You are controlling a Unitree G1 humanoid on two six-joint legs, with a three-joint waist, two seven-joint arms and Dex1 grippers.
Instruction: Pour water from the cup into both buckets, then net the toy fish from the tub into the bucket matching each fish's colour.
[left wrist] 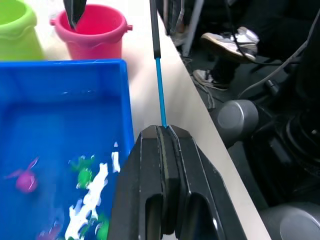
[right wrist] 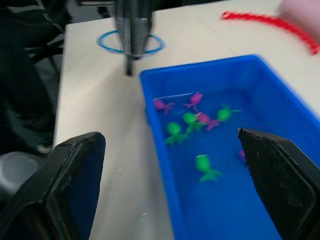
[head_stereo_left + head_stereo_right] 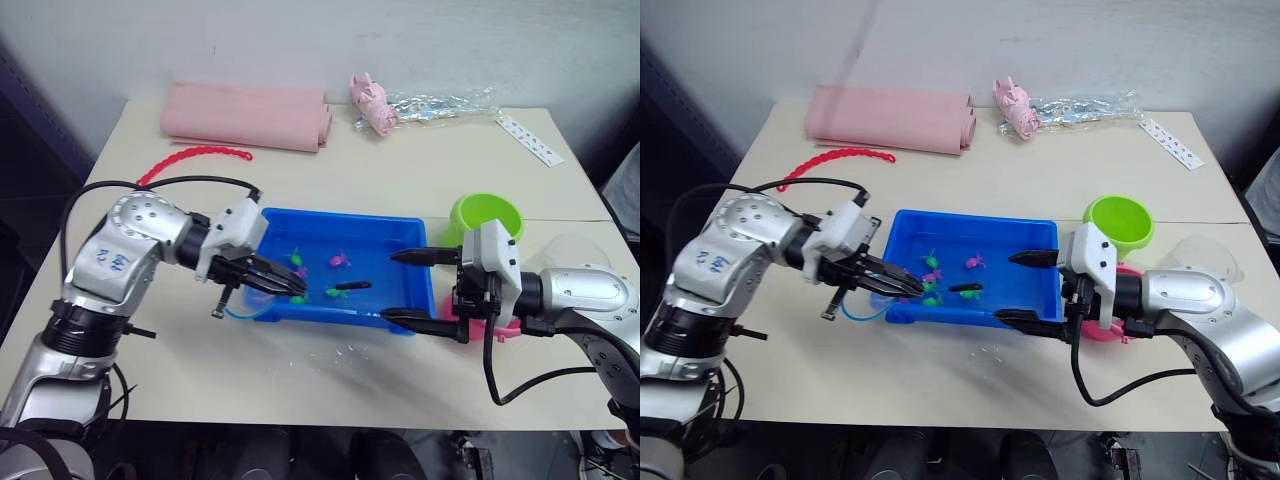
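The left gripper is clamped on the net's thin handle, its black fingers pressed together around the blue shaft, which runs straight out past the fingertips to a dark end section. The hoop — a blue ring — hangs above the table just behind and below this gripper, outside the tub's near-left corner, while the fingertips reach in over the tub's rim. Directly ahead of them the fish float in the water, pink and green ones clustered close to the fingertips and one green fish a little farther along. The right gripper is spread wide and holds nothing; one finger hangs over the tub's right end, the other sits just outside its near edge, so the tub's corner lies between them. The pink bucket stands right behind this gripper, mostly hidden by it in the head views, and the green bucket is just beyond, both beside the tub's right end. The cup stands near the right forearm, at the table's edge. A white strip far beyond the right gripper carries dark marks too small to read.
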